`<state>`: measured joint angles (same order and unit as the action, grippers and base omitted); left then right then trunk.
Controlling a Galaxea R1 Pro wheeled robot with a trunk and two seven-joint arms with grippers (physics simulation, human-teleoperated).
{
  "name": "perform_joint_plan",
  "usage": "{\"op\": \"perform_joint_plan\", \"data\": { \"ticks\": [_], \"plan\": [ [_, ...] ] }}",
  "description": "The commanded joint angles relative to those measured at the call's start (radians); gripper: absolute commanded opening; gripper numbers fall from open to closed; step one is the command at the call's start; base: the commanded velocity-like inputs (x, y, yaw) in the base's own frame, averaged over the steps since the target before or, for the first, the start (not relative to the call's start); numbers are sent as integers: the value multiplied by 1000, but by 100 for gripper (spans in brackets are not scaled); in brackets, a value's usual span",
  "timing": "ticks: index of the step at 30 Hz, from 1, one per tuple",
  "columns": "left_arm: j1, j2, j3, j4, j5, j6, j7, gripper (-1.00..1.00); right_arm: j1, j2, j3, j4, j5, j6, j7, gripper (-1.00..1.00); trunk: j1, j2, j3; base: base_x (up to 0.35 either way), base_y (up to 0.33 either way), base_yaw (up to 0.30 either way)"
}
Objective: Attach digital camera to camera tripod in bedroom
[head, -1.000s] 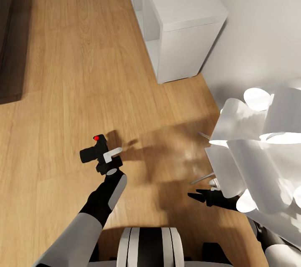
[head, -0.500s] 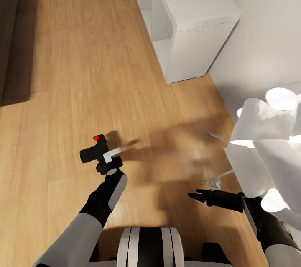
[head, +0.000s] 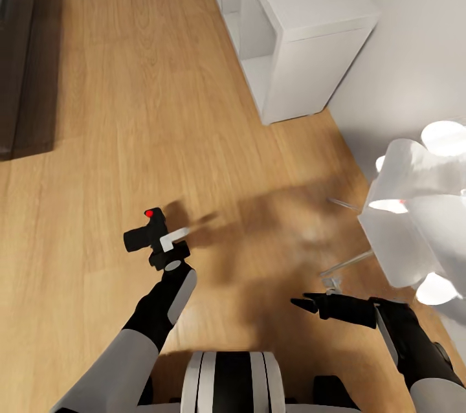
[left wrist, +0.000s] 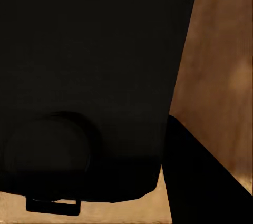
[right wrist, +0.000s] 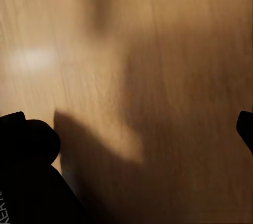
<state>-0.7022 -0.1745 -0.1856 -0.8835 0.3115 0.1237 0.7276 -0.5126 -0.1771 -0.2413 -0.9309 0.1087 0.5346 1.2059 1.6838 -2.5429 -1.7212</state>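
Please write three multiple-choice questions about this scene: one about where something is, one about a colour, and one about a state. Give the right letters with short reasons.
1. Where is the digital camera?
A. in the left gripper, above the floor
B. on top of the white shelf
C. in the right gripper

2. What colour is the round button on the camera?
A. green
B. red
C. blue

3. What is the state of the right gripper?
A. shut on the camera
B. shut on a cloth
C. holding nothing

Answers:
1. A: the head view shows the digital camera held at the left gripper over the wood floor.
2. B: the button is red.
3. C: the right gripper is out over bare floor, away from the white shelf, with nothing in it.
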Motion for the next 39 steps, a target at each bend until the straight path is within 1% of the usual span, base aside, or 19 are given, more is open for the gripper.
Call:
{"op": "perform_joint_plan", "data": {
  "ticks": [1,16,37,39],
  "plan": [
    [0,0,-2,-1,-2,9,4,-100,0,1,-3,-2,8,9,8,100,-1,0,-1,-216,209,0],
    [0,0,-2,3,-1,10,5,-100,0,0,-3,-2,7,9,9,100,-1,0,-1,-210,203,0],
    [0,0,-2,6,1,10,3,-100,0,1,-3,-2,6,8,9,100,-1,0,-1,-17,16,0],
    [0,0,-2,6,1,10,3,-100,0,1,-3,-2,6,8,9,100,-1,0,7,0,0,0]
  ]
}}
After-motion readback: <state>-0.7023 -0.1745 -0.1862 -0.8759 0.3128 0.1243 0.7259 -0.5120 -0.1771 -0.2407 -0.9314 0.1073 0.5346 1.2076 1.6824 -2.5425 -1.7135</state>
